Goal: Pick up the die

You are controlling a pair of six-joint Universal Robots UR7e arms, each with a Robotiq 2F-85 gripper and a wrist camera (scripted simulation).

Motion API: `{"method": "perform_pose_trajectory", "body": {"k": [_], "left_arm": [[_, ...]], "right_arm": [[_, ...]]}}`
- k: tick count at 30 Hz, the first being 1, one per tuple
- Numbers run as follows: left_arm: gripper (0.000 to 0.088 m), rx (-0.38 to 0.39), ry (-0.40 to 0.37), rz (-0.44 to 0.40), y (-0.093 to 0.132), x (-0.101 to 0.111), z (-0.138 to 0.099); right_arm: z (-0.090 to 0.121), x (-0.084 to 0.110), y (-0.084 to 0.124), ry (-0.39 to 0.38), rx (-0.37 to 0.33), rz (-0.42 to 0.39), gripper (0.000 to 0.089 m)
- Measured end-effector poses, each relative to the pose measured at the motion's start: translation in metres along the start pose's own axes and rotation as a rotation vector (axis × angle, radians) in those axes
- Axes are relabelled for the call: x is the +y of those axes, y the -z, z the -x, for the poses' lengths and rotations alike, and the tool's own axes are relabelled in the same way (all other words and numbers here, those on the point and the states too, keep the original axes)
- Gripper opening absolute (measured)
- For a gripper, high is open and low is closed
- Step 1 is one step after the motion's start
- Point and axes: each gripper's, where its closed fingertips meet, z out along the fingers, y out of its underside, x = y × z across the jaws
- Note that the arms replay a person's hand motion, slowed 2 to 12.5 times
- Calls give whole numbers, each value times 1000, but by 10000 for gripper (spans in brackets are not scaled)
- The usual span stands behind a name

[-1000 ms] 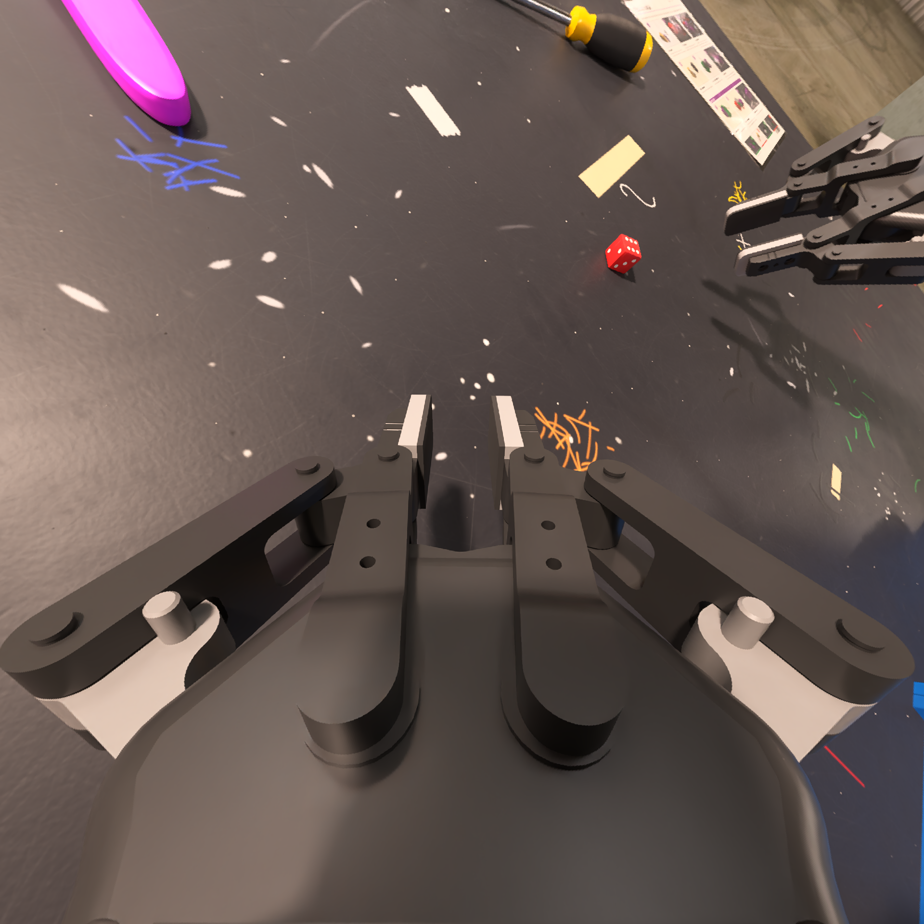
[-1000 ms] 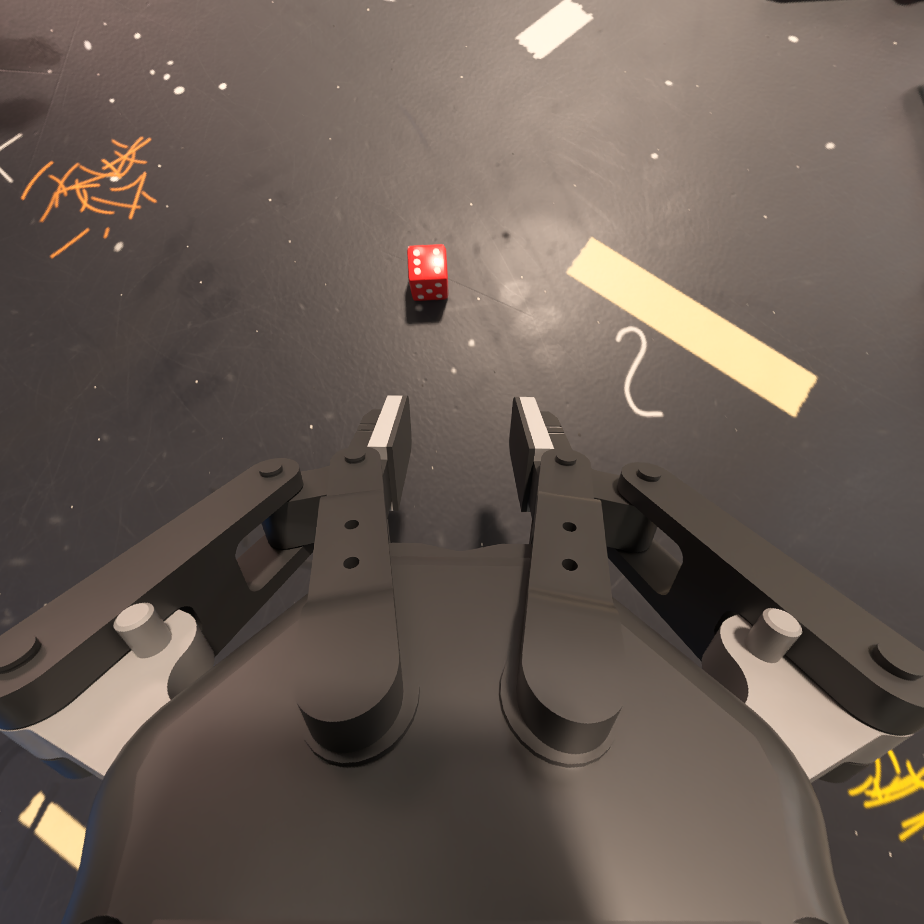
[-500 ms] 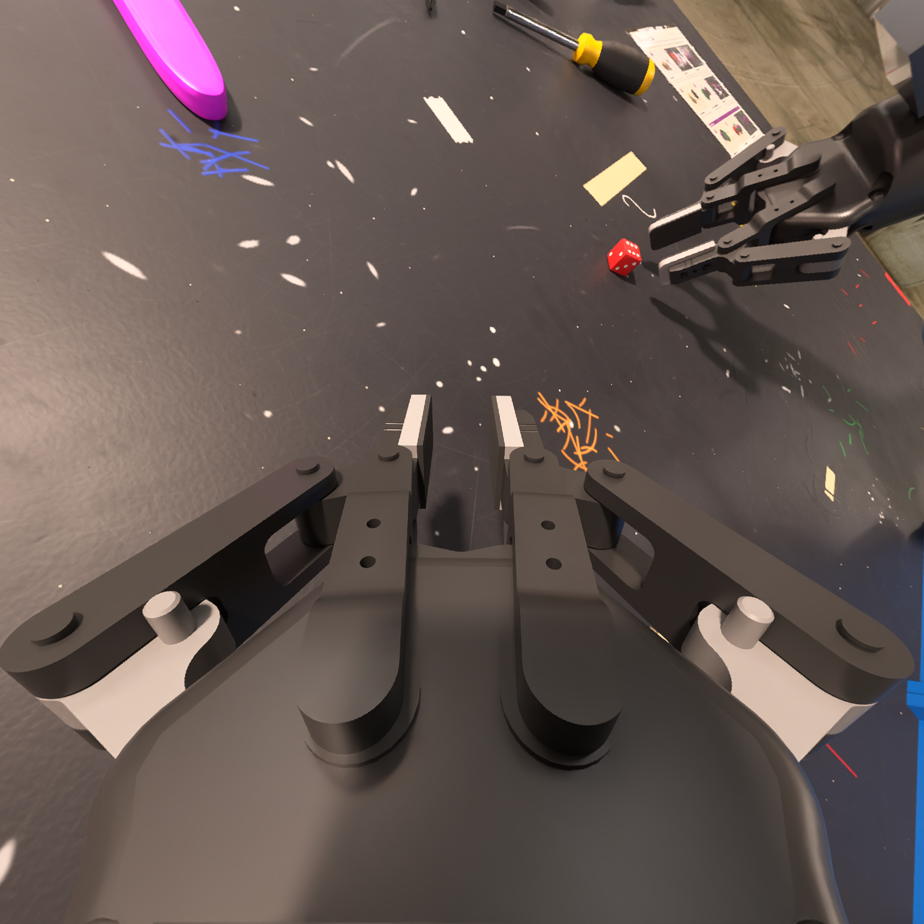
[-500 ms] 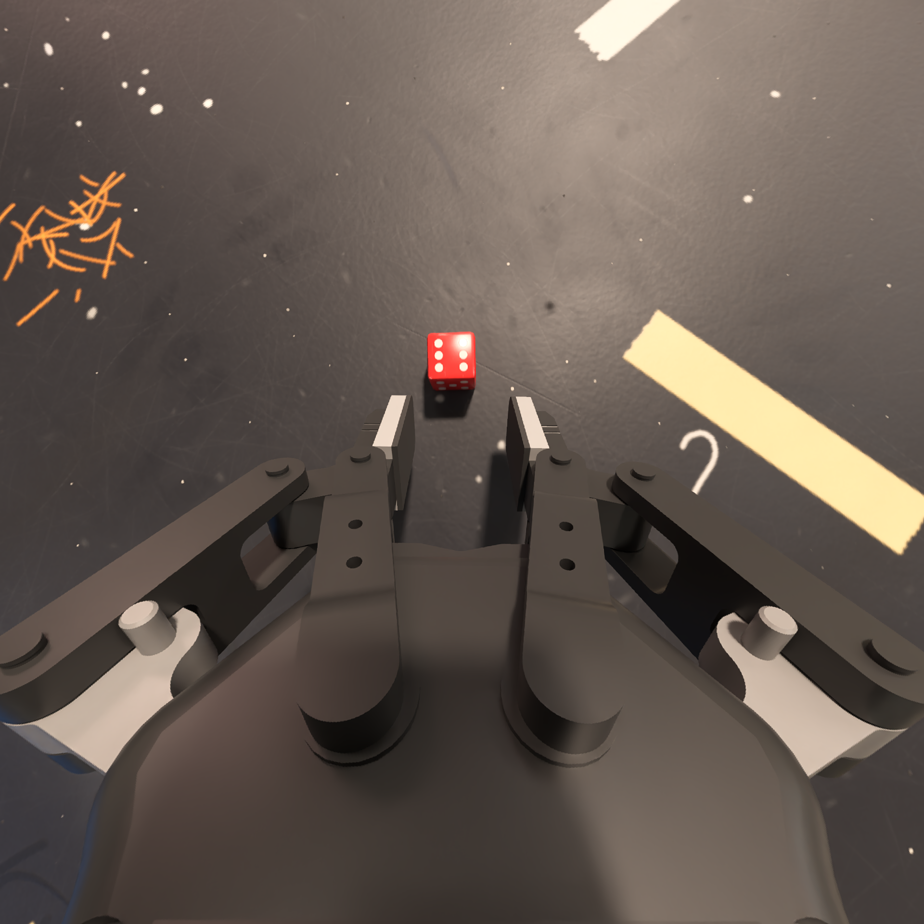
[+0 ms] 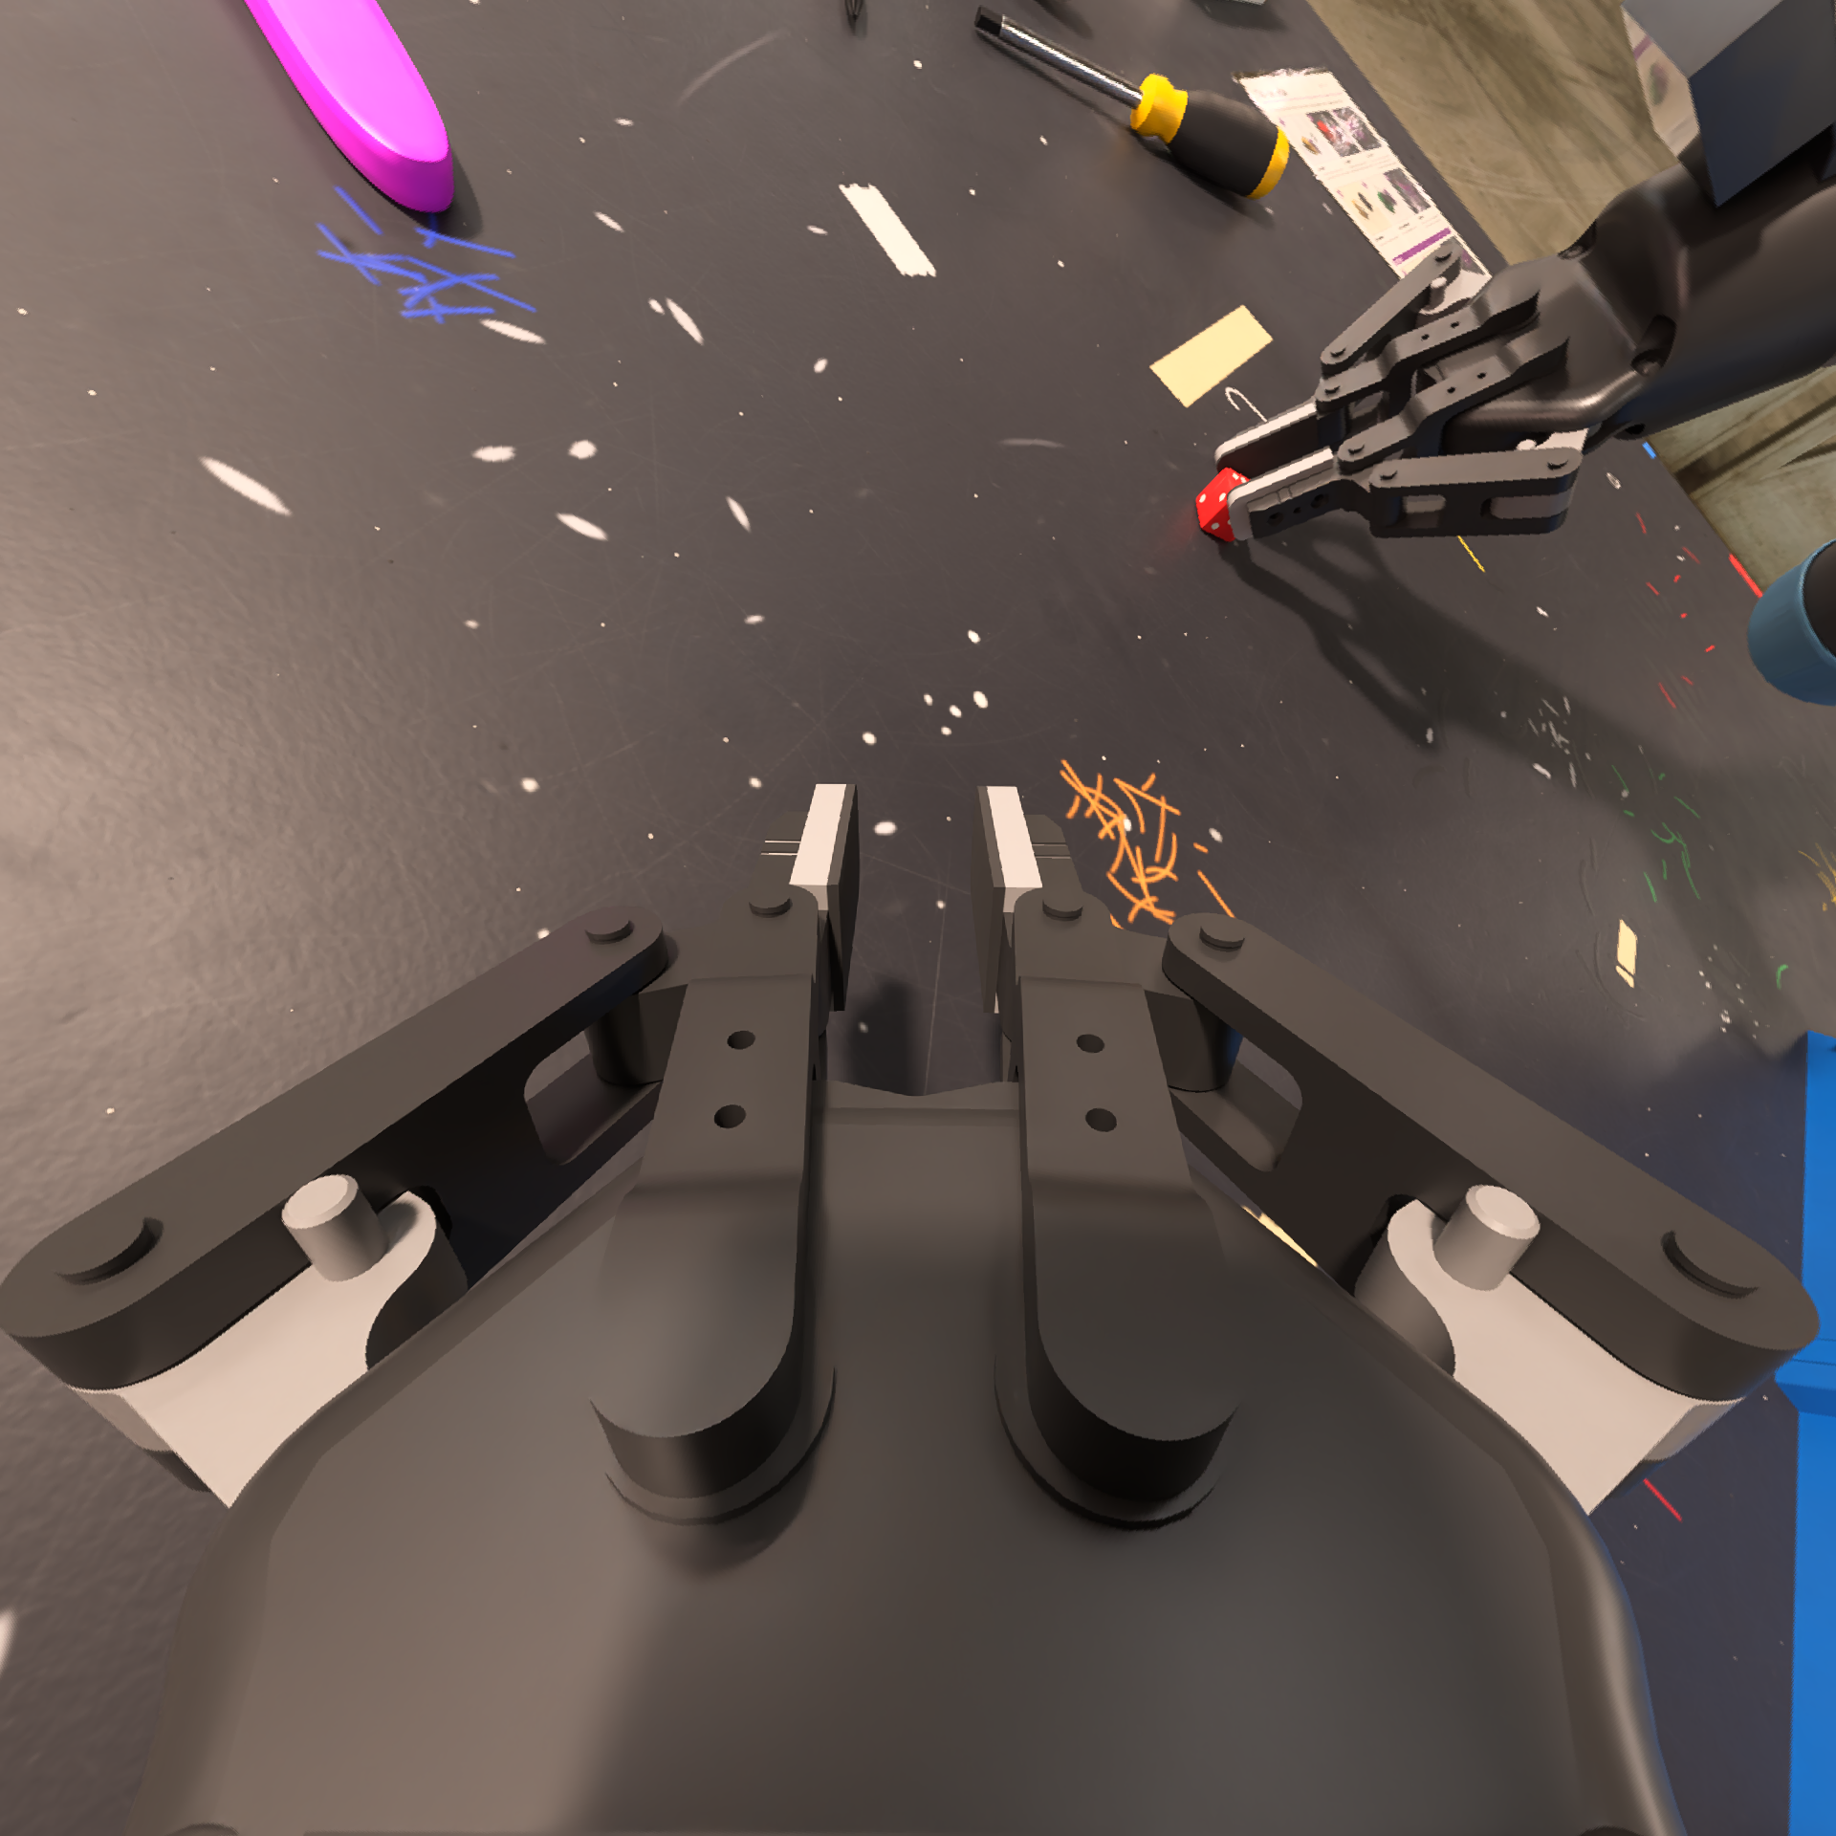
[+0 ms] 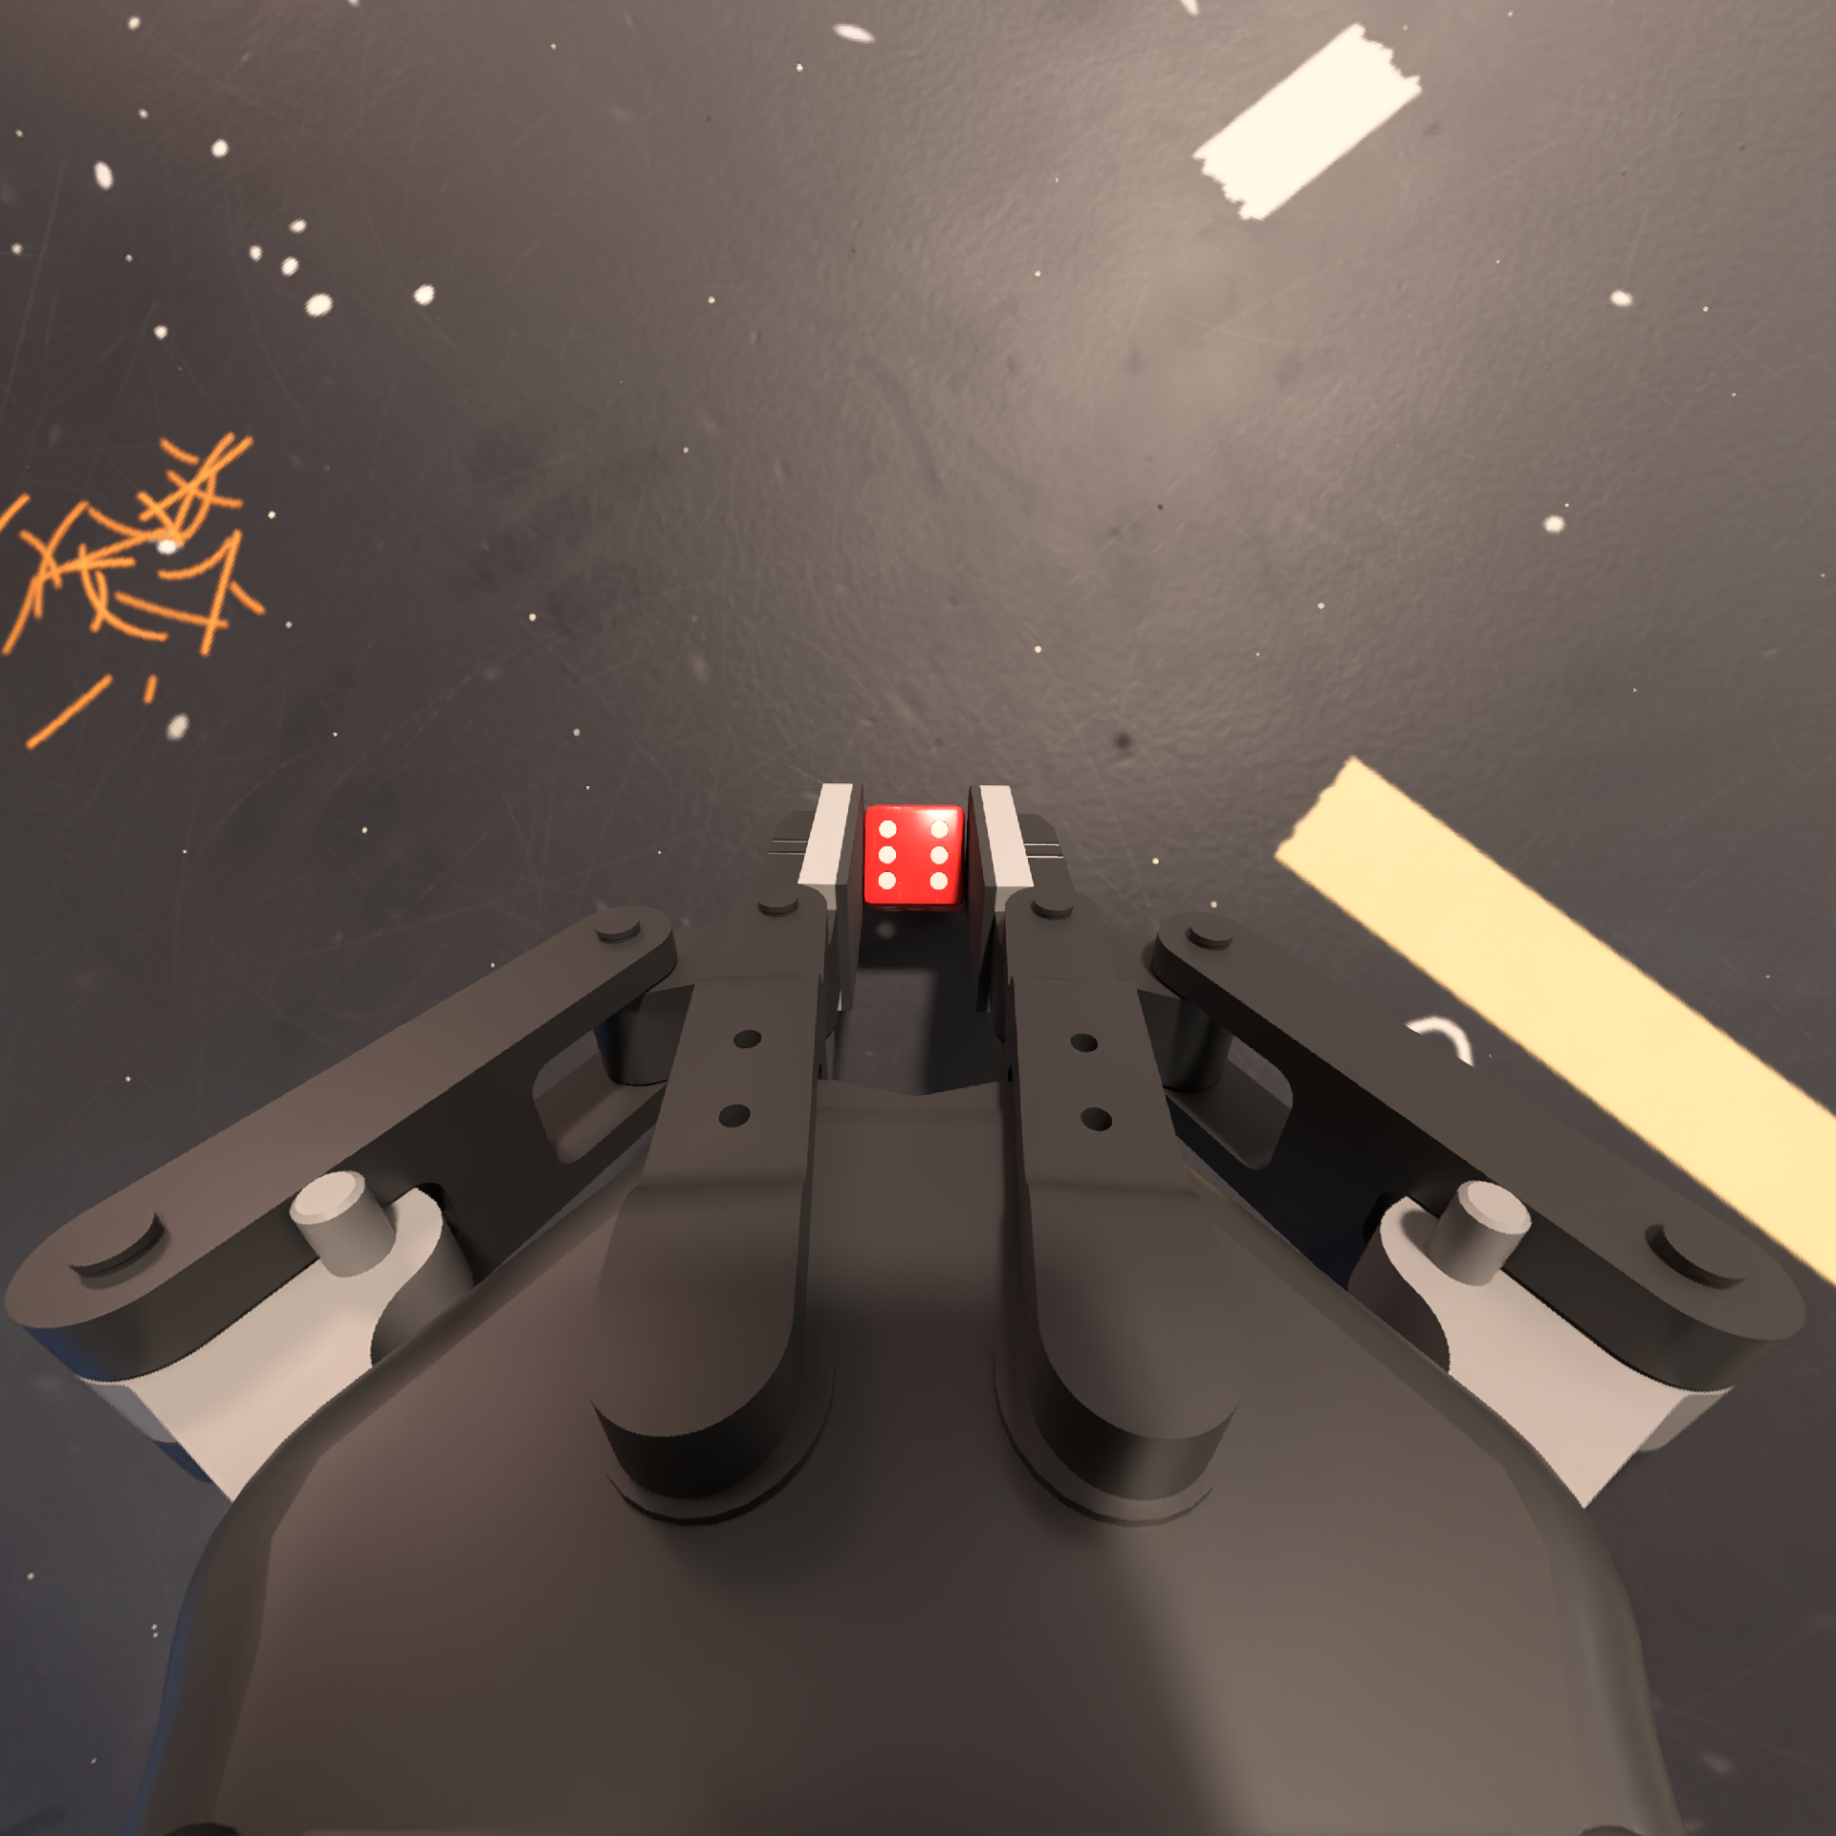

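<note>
Moved the right gripper (image 6: 912, 844) forward over the last half second: went from sitting just short of the die (image 6: 912, 856) to straddling it. Pulled the fingers in narrower as well. Ended up with the red die right between the two pads, six face up, apparently resting on the counter (image 6: 894, 447) going by the left wrist view. Left only a thin dark sliver on each side, so couldn't tell whether actually pinching yet or just bracketing. Either way, looked like reach done and squeeze in hand, with the lift not started. Probably only needed a bit more closing before going straight up.

Kept the left gripper (image 5: 914, 835) parked well away on the near side, fingers a little apart with nothing between them, just beside the orange scribble (image 5: 1133, 844).

Plenty of room around the grab. Had nothing but bare counter to the left and far side of the die. Found only flat stuff nearby: a yellow tape strip (image 6: 1550, 994) off to the right and a white tape strip (image 6: 1306, 119) farther out. Nothing there to snag on. Spotted the screwdriver (image 5: 1182, 124) and the magenta object (image 5: 358, 89) way off at the far end, plus a paper sheet (image 5: 1341, 149) by the counter's far right edge. Not close enough to matter for a straight lift.
</note>
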Motion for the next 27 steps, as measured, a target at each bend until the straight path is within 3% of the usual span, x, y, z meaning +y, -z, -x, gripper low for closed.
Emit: {"method": "perform_pose_trajectory", "body": {"k": [15,27], "left_arm": [[212,5,-23,-16,-1,-8,-7],[234,-26,-150,43,-6,-18,-24]], "right_arm": [[9,-9,-4,20,-44,-5,181],[36,-26,5,107,-124,-28,181]]}}
